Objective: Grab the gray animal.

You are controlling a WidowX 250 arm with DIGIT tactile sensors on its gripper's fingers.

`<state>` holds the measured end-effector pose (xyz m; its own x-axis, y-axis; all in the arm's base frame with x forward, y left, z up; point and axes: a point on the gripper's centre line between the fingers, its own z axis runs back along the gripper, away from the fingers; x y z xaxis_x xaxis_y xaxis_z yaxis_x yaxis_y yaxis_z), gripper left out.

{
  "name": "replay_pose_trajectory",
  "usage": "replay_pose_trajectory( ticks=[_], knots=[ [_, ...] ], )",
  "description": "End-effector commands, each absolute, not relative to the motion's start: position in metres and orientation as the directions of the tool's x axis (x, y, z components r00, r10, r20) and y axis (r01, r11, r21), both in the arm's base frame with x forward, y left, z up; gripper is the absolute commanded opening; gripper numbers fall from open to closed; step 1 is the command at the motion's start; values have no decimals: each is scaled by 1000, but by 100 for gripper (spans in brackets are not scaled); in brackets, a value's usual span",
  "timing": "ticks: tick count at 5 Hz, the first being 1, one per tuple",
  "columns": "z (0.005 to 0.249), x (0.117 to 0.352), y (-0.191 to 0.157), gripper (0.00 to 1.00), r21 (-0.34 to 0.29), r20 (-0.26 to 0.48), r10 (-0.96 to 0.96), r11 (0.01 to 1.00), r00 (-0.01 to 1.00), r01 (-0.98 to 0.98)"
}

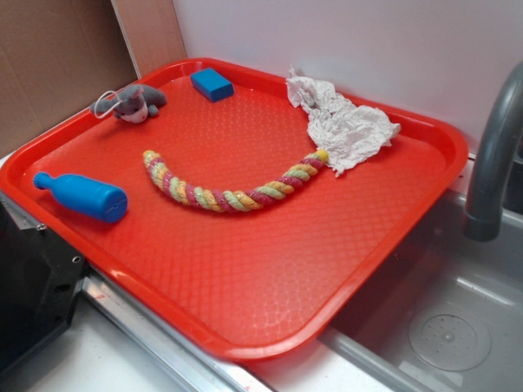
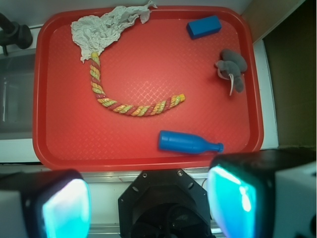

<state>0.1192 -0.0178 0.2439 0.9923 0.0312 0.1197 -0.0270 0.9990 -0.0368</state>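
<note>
The gripper [image 2: 148, 201] of the WidowX arm hangs high above the near edge of a red tray [image 2: 148, 158], its two fingers [image 2: 237, 198] spread wide at the bottom of the wrist view with nothing between them. Both pads glow pale cyan, blurred by closeness to the lens. The exterior view does not show the gripper.

Nearest the tool in the wrist view, a blue bottle [image 2: 188, 143] lies on its side on the tray, neck pointing toward the right rim. Beyond it, a multicolored braided rope [image 2: 133, 106] curves across the tray's middle, one end touching a crumpled white paper towel [image 2: 101, 27] in the far left corner.

The gray animal [image 2: 233, 67] rests near the tray's right rim in the wrist view, well apart from the fingers, a thin white cord trailing from it. In the exterior view the same plush sits in the tray's far left corner, its lighter face turned toward the camera. A small blue block [image 2: 203, 26] lies near it along the far rim, the two not touching.

Off the tray, a gray faucet [image 1: 490, 155] rises over a sink [image 1: 441, 327], and brown cardboard [image 1: 57, 65] stands behind the toy's corner.
</note>
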Motion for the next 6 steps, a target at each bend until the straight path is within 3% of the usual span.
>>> replay_pose_trajectory(
  ticks=[1, 2, 3, 4, 6],
  knots=[
    [244, 119, -18, 100, -37, 120, 31, 999, 992, -27],
    [194, 135, 32, 100, -10, -1, 196, 980, 981, -196],
    [153, 162, 61, 100, -42, -24, 235, 971, 972, -236],
    [129, 188, 81, 100, -58, 56, 392, 920, 918, -389],
    [99, 202, 121, 100, 22, 209, 583, 800, 785, -599]
  ],
)
